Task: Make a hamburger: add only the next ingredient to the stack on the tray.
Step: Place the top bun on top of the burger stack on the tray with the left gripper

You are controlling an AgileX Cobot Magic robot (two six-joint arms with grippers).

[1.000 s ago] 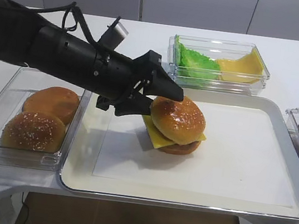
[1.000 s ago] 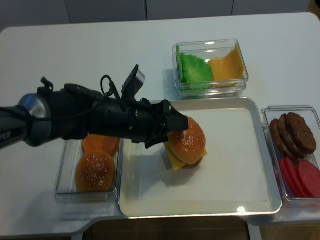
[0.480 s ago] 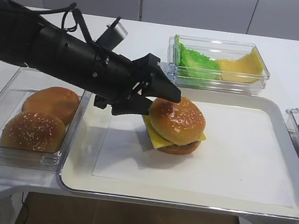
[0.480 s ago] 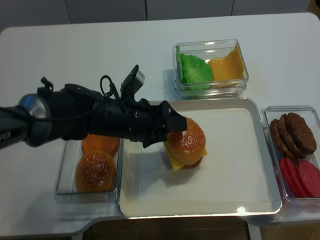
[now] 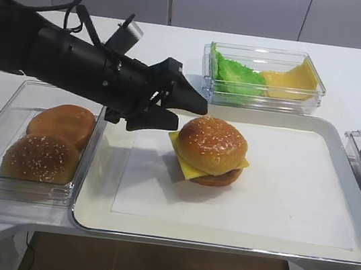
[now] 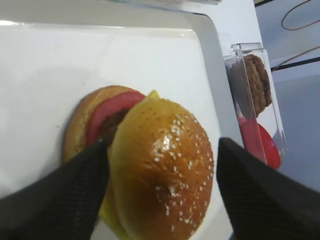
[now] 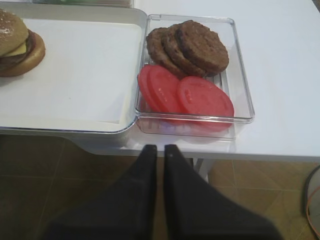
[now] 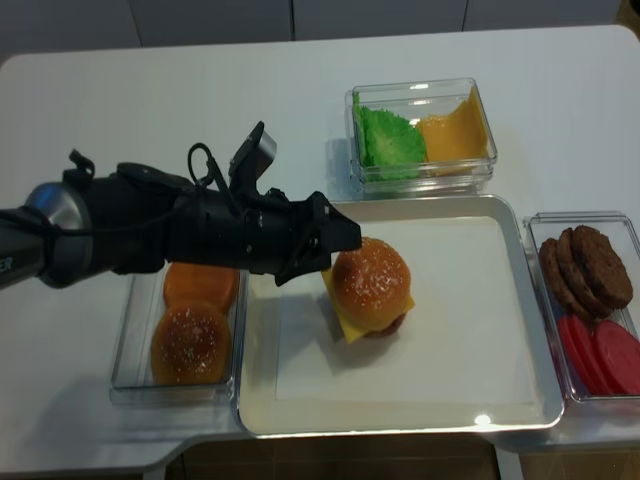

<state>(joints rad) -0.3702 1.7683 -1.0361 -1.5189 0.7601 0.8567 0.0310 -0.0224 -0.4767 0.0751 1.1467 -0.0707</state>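
Sitting on the stack (image 5: 210,154) mid-tray (image 5: 303,224), the bun top (image 5: 211,144) hung off-centre and could slide if the left gripper (image 5: 174,110), jaws spread beside it, brushed it; the right gripper (image 7: 159,157) was pinched empty. Tubs held buns (image 5: 47,142), lettuce (image 5: 238,76), cheese (image 5: 289,78), patties (image 8: 585,265) and tomato (image 8: 600,352)
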